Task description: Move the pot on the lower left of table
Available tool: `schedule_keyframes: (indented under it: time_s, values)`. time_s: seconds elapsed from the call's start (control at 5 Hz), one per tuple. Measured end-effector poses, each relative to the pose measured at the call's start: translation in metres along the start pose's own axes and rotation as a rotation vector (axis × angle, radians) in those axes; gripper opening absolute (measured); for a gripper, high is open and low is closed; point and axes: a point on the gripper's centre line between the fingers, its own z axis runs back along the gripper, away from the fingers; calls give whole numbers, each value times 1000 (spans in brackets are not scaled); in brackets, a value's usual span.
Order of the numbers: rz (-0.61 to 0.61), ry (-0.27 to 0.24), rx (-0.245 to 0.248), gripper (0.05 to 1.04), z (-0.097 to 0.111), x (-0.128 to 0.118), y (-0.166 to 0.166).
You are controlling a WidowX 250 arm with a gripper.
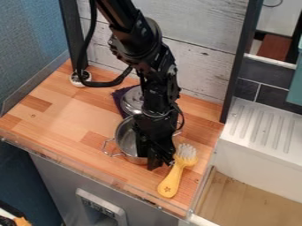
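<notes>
Seeing smooth butcher-block table [70,119], whitewashed rough planks [200,62] behind, ridged white drainboard [256,126] on the right. Have pot [126,137] right of centre on table: round, shiny silvery metal, upright, uncovered, loop handles out to left and right. See round shiny lid [131,101] on dark purple cloth [118,93], just to the pot's far side. Also see brush [171,182], smooth yellow handle, white bristles, to the pot's near right. Count one pot, two handles, one lid, one cloth, one brush. Gripper [160,164] down at pot's near-right side; can't tell spread from pinching.
</notes>
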Motion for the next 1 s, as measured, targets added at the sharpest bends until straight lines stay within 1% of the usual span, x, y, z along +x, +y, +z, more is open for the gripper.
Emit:
schedule_keyframes:
  time_s: [0.2, 0.4, 0.6, 0.8, 1.0]
  values:
    - [3, -3, 1, 160, 1, 1, 1]
    - [9, -2, 0, 102, 2, 3, 1]
    - [-2, -7, -10, 102, 2, 4, -3]
    - [-38, -7, -10, 101, 6, 7, -10]
    - [-48, -42, 4, 82, 30, 8, -12]
